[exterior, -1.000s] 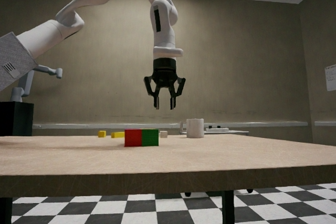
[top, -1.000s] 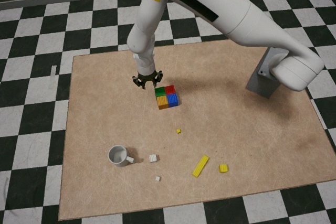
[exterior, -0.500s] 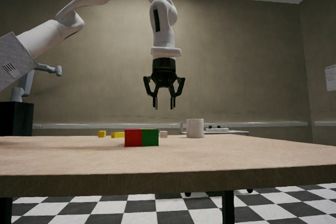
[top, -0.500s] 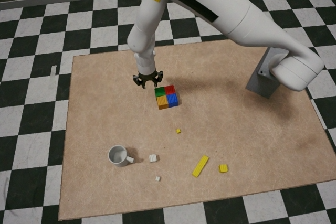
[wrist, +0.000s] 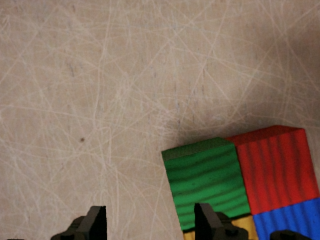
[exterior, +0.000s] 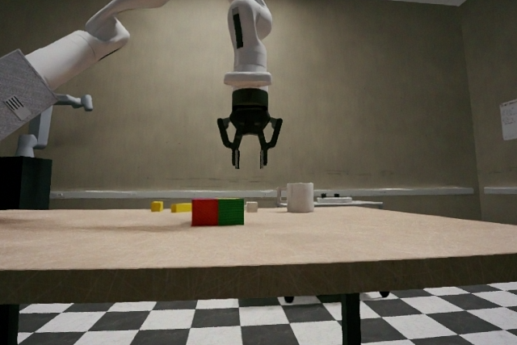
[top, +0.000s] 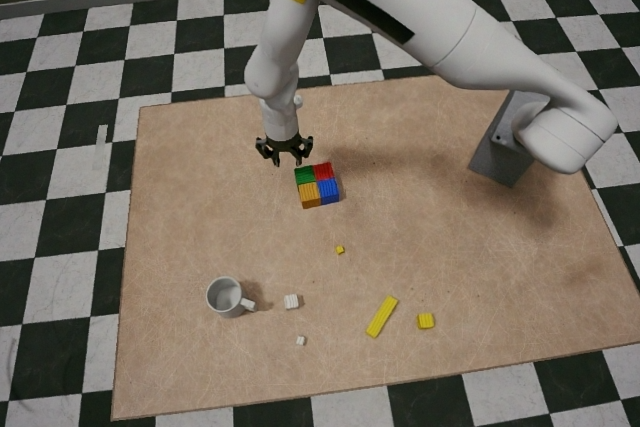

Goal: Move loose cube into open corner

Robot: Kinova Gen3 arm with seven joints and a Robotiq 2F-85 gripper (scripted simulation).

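Four cubes sit together in a tight square on the table: green (top: 305, 174), red (top: 324, 171), orange (top: 309, 194) and blue (top: 328, 190). Their faces touch with no gap that I can see. In the low side view only the red cube (exterior: 204, 212) and the green cube (exterior: 230, 211) show. The wrist view shows the green cube (wrist: 207, 187), the red cube (wrist: 277, 167) and part of the blue cube (wrist: 290, 222). My gripper (top: 284, 159) (exterior: 249, 164) (wrist: 150, 223) hangs well above the table, up and to the left of the green cube. It is half open and holds nothing.
A white mug (top: 225, 297) stands at the front left. Small white blocks (top: 291, 301) (top: 300, 340) lie beside it. A small yellow block (top: 339, 250), a long yellow bar (top: 382, 315) and a yellow cube (top: 425, 320) lie at the front. The arm's grey base (top: 498, 145) stands at the right.
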